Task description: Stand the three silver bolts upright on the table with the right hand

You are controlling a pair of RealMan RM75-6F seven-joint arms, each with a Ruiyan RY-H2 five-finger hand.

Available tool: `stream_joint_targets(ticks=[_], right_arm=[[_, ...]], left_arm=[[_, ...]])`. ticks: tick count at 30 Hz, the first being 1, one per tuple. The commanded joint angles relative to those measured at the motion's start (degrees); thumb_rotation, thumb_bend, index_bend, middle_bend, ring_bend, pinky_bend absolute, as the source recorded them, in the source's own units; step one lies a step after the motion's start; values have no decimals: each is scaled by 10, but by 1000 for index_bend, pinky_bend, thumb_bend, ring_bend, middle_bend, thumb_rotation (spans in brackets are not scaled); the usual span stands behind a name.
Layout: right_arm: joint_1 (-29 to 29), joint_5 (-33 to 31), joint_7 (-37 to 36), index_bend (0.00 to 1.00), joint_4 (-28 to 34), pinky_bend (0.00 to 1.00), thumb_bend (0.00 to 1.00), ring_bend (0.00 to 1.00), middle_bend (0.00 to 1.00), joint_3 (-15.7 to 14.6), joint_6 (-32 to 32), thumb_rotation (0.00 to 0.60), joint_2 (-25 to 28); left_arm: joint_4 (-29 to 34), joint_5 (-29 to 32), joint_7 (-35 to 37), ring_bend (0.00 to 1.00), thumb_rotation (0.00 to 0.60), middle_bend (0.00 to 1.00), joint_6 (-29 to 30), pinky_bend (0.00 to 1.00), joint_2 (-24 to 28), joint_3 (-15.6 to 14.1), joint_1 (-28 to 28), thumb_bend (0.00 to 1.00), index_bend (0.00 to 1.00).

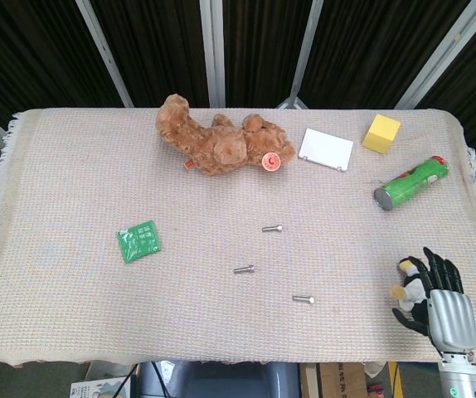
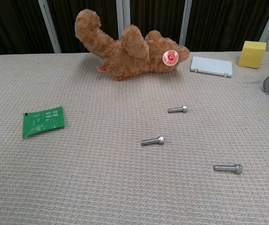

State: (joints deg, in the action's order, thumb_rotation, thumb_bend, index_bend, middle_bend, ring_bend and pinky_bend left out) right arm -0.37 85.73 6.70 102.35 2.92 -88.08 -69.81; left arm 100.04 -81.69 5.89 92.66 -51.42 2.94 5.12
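Observation:
Three silver bolts lie flat on the woven mat: one (image 1: 272,228) (image 2: 177,109) farthest back, one (image 1: 244,269) (image 2: 153,140) in the middle, one (image 1: 303,299) (image 2: 228,168) nearest the front. My right hand (image 1: 435,299) hovers at the front right corner of the table, well right of the nearest bolt, with its fingers spread and holding nothing. It shows only in the head view. The left hand appears in neither view.
A brown teddy bear (image 1: 219,146) lies at the back centre. A white flat box (image 1: 327,148), a yellow cube (image 1: 381,133) and a green can (image 1: 410,183) on its side sit back right. A green packet (image 1: 138,241) lies at the left.

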Motion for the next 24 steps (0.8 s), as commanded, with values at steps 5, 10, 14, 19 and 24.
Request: stream_joint_targets(ticks=[5,10,14,19,24], right_arm=[[14,-10,-16,189,6,48,139,0,0,10,21,600,3],[58,-59,-1,206,35,48,139,0,0,42,85,600,16],[89,-106,15,229,52,48,139,0,0,67,127,600,19],[142,-184,69,253,71,48,139,0,0,102,182,600,13],[209,-249,195,289,78,48,160,0,0,122,203,600,-35]], left_arm=[[6,-2,-14,0,600,33,-7,47,-3,-2,-4,72,32],[12,1,-29,0,600,33,-13,47,-9,-1,-9,72,32],[14,9,-35,0,600,33,-15,50,-10,1,-9,72,32],[15,16,-34,0,600,33,-16,51,-9,4,-9,72,32],[15,19,-32,0,600,33,-16,51,-8,5,-8,72,31]])
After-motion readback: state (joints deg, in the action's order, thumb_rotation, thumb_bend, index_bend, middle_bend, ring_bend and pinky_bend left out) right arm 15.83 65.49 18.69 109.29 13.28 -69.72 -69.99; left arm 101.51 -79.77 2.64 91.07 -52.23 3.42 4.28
